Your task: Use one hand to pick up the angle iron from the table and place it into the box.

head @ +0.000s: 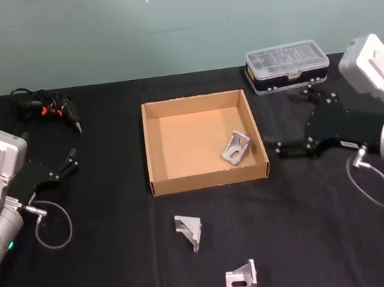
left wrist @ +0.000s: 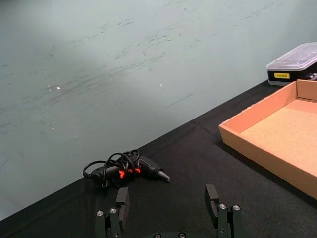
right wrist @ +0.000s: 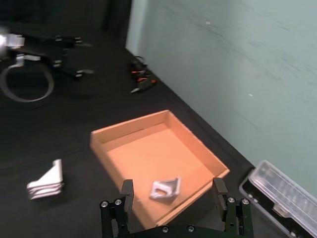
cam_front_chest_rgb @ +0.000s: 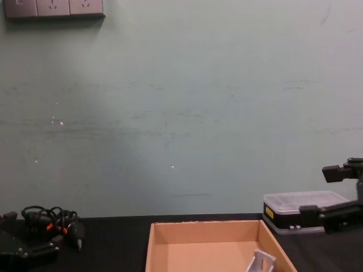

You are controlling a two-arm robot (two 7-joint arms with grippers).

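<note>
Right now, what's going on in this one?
A two-armed robot is putting metal brackets from the table into the cardboard box. One bracket lies inside the box near its right wall. A second bracket and a third bracket sit on the table in front of it. The right claw hangs open and empty just right of the box. The left claw is open too, parked at the far left.

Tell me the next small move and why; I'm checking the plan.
Probably move the open right gripper, hovering beside the box, toward the nearer angle iron on the table; it holds nothing, one boxed angle iron is done, and the left gripper sits idle at far left.
</note>
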